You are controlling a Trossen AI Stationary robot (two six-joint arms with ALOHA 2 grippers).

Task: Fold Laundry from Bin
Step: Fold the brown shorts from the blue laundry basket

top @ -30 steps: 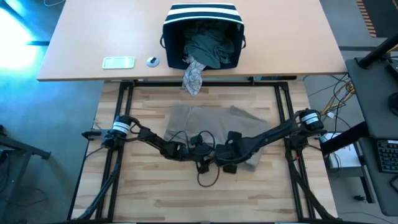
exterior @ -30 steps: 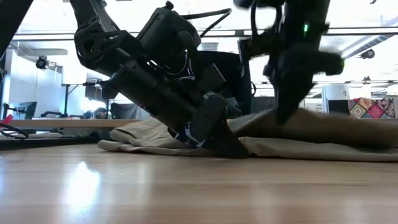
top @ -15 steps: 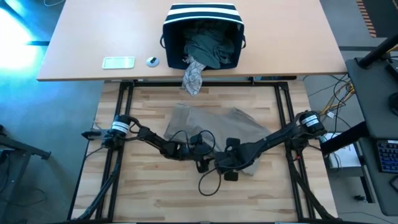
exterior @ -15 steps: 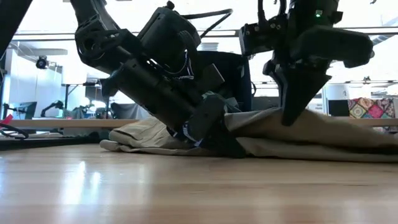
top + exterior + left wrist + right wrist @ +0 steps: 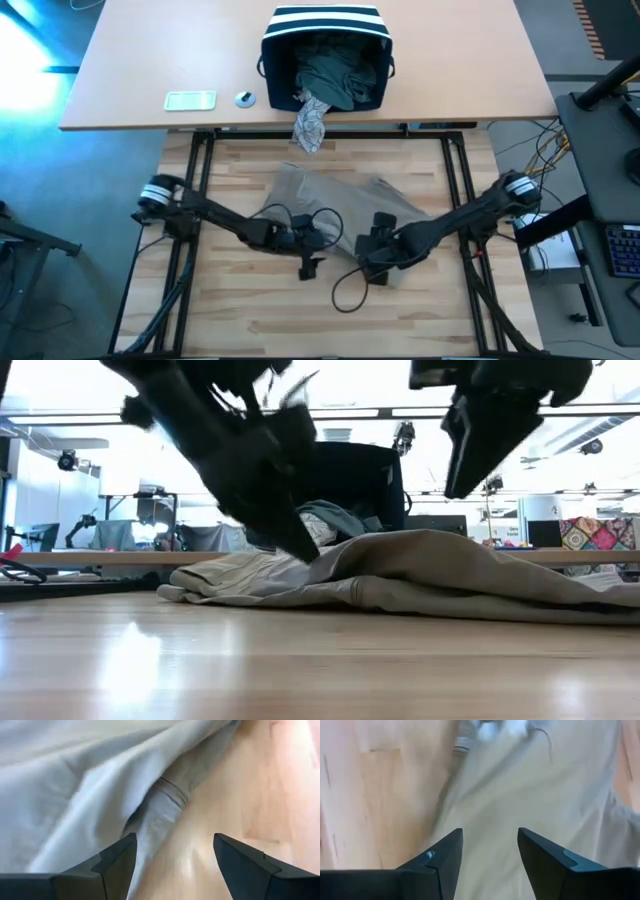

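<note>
Below — tan garment [image 5: 340, 195] flat under both grippers, left [image 5: 308, 268] and right [image 5: 377, 276], fingers apart, nothing gripped.

The garment [image 5: 345, 200] on the pale wood-grain worktop [image 5: 250, 310] is tan. The bin [image 5: 326, 55] is navy with white stripes, holding a dark teal-green garment [image 5: 338, 75]; a grey-white patterned piece [image 5: 312, 122], possibly paisley, hangs from it. Both arms' fingers [image 5: 117, 857] are black.

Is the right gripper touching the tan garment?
Apart. The low view shows the right gripper lifted clear above the tan garment, with background visible between them; its fingers are open and empty.
</note>
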